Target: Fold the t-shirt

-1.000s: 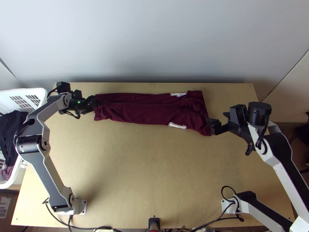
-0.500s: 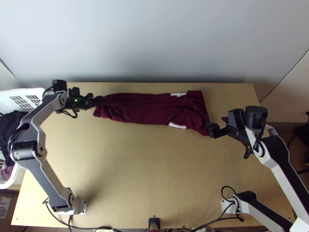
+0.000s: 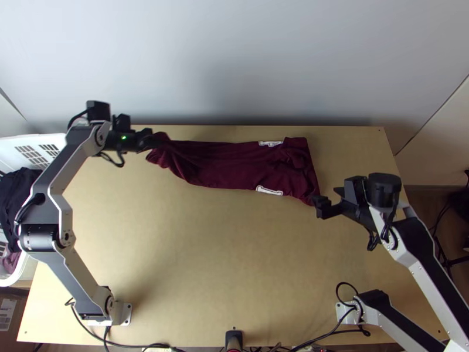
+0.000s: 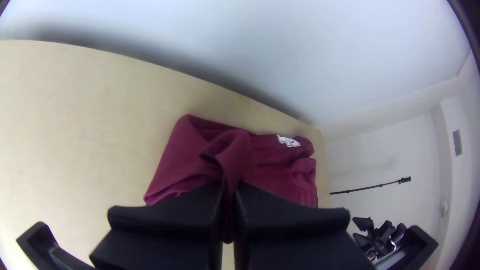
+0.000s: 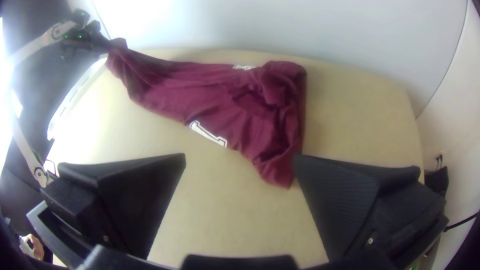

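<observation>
Folding the strip shorter, end over end, looks like the step in hand. On the near side over the bench (image 3: 234, 252), the right tool (image 5: 240, 159) stands open and holds nothing, close to the t-shirt's (image 3: 228, 170) near corner. The t-shirt lies in a long strip, rumpled at its right end. Farther off, the left tool (image 4: 229, 191) pinches the raised left end; next, likely, carry that end across and lay it flat

Basket (image 3: 47, 139) — cut off, top view; pinched shirt (image 3: 234, 167) — partly hidden in left claw (image 3: 151, 140).
</observation>
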You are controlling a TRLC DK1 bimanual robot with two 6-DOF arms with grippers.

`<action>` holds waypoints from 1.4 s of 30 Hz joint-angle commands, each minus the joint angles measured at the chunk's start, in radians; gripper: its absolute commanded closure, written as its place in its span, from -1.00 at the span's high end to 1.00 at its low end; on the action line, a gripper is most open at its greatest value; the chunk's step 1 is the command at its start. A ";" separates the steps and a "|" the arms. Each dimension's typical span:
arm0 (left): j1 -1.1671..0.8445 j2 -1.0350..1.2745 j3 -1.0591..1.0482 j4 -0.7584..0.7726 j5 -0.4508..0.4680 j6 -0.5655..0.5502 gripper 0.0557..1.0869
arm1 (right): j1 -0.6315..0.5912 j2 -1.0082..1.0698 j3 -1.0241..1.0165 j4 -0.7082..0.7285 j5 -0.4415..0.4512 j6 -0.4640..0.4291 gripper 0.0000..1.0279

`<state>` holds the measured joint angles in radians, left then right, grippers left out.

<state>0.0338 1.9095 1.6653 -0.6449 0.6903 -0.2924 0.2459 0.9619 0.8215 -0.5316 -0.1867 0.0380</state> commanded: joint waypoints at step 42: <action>-0.701 0.454 0.654 0.240 -0.201 -0.231 -0.93 | -0.016 -0.126 -0.380 0.318 0.001 0.168 0.93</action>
<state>-0.6125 2.3108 2.3081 -0.5575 0.4858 -0.4648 0.2321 0.8375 0.4778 -0.2474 -0.1860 0.1848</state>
